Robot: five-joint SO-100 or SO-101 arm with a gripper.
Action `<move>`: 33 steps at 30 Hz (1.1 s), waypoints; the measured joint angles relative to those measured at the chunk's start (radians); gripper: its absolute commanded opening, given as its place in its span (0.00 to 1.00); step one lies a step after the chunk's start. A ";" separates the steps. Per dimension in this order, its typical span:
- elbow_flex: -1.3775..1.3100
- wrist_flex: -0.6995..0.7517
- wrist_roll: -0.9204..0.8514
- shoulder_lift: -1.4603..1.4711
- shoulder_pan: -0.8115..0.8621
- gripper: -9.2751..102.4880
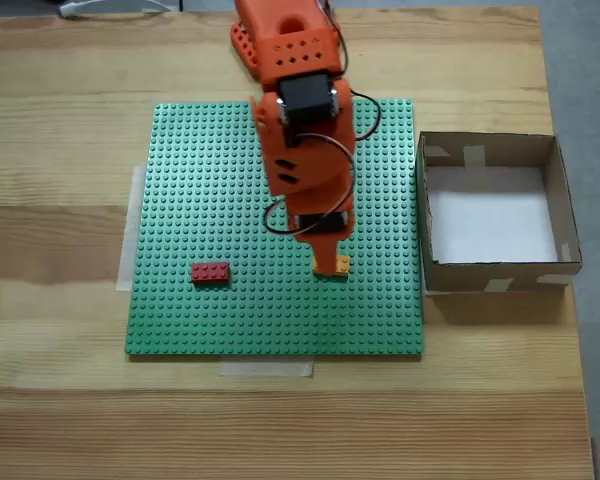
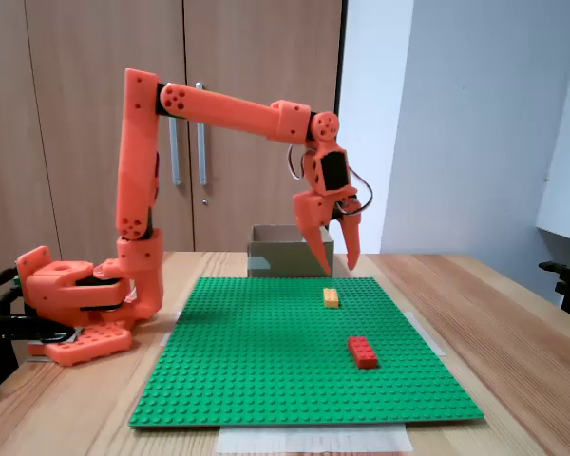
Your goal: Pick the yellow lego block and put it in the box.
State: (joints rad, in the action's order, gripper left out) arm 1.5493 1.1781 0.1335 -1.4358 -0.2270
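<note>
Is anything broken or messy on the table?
Nothing stands out. The yellow block and red block lie flat on the green plate, and the box sits upright beside it, patched with tape.

a matt orange plastic arm [image 2: 218, 109] stands on a grainy, satin-finished wooden table [image 1: 60, 200], with a studded green plastic baseplate [image 1: 200, 200], smooth plastic yellow lego block [image 2: 332, 297] and red brick [image 1: 211, 272], and a taped cardboard box [image 1: 570, 215].
</note>
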 measured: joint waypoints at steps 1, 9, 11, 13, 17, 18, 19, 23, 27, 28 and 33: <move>0.000 -0.006 0.000 0.000 -0.002 0.21; 0.000 -0.034 -0.017 0.000 -0.023 0.21; 0.000 -0.034 -0.020 0.000 -0.018 0.21; 0.000 -0.034 -0.020 0.000 -0.028 0.21; 0.002 -0.040 -0.020 0.003 -0.031 0.21; 0.002 -0.041 -0.020 0.009 -0.028 0.21; 0.002 -0.043 -0.017 0.018 -0.026 0.21; 0.005 -0.046 -0.005 0.038 -0.028 0.21; 0.006 -0.052 0.003 0.052 -0.028 0.21; 0.006 -0.052 0.003 0.055 -0.028 0.21; 0.006 -0.058 0.008 0.071 -0.028 0.21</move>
State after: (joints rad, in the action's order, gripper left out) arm 1.5555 1.1198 0.1411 -1.3652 -0.2546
